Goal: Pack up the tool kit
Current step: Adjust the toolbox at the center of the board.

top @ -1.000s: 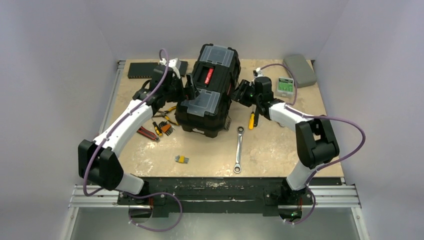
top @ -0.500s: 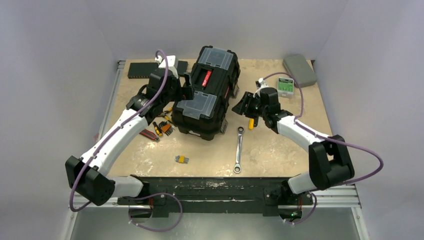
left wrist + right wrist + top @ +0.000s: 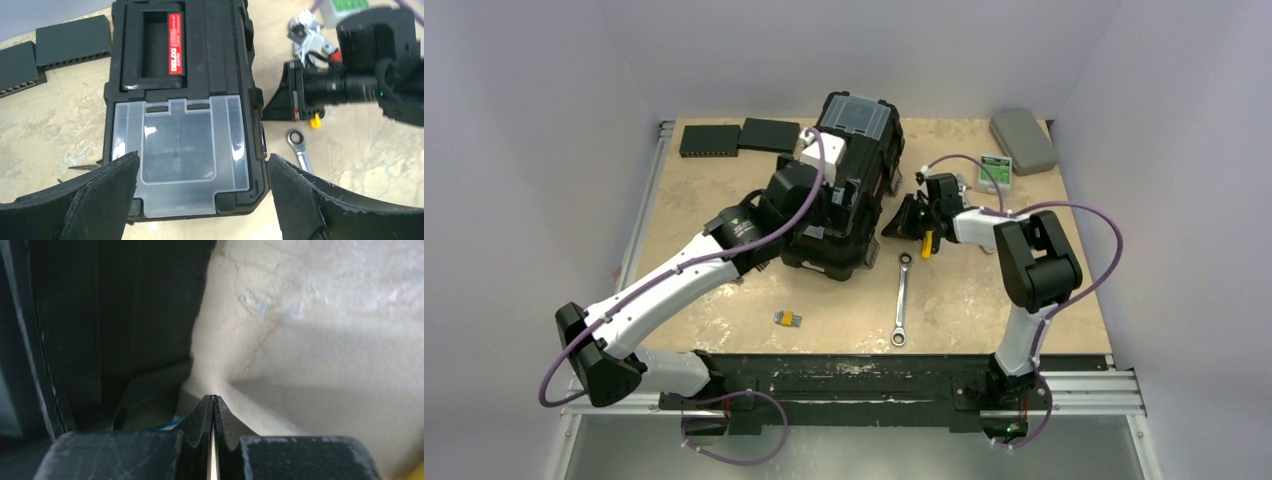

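Observation:
The black toolbox [image 3: 862,150] stands at the table's middle back, its lid down, with a red-labelled handle [image 3: 176,42] and a clear-lidded compartment [image 3: 180,142] nearest me. My left gripper [image 3: 203,157] hangs open above that clear lid, one finger off each side of it and touching nothing. My right gripper [image 3: 898,223] is shut on nothing, low by the toolbox's right side; its tips [image 3: 213,398] meet just above the table beside the black wall [image 3: 100,315]. A ratchet wrench [image 3: 901,300] and a yellow-handled screwdriver [image 3: 927,243] lie to the right of the box.
Two flat black boxes [image 3: 707,140] lie at the back left. A grey case [image 3: 1022,140] and a green-labelled box [image 3: 995,168] sit at the back right. A small yellow-grey piece [image 3: 787,319] lies near the front. My left arm covers the tools left of the toolbox.
My left arm swung from the toolbox's left side to above its near lid, still open. My right gripper closed and moved lower, closer to the toolbox's right side.

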Robot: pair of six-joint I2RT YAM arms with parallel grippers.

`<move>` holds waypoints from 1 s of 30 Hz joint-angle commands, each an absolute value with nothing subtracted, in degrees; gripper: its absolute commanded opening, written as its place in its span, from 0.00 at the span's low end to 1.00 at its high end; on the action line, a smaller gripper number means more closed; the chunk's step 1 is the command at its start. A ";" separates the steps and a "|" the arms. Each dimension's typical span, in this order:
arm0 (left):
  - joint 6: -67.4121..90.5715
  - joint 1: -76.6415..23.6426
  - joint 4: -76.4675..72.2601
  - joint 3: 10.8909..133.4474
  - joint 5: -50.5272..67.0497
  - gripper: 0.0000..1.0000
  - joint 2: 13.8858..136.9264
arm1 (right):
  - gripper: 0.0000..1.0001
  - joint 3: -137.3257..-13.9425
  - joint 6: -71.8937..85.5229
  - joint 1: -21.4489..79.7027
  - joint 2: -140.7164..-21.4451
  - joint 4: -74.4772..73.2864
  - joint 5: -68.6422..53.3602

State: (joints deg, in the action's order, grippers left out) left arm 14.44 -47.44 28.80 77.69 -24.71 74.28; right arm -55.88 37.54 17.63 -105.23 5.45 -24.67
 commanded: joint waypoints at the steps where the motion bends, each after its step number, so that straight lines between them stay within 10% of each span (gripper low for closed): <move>1: 8.18 -51.09 30.67 78.75 -30.46 0.95 75.91 | 0.00 -62.22 38.25 17.81 -109.16 7.62 -30.48; 30: 4.43 -49.14 32.67 77.84 -15.83 0.94 78.56 | 0.00 -51.86 31.35 17.92 -100.05 5.67 -53.65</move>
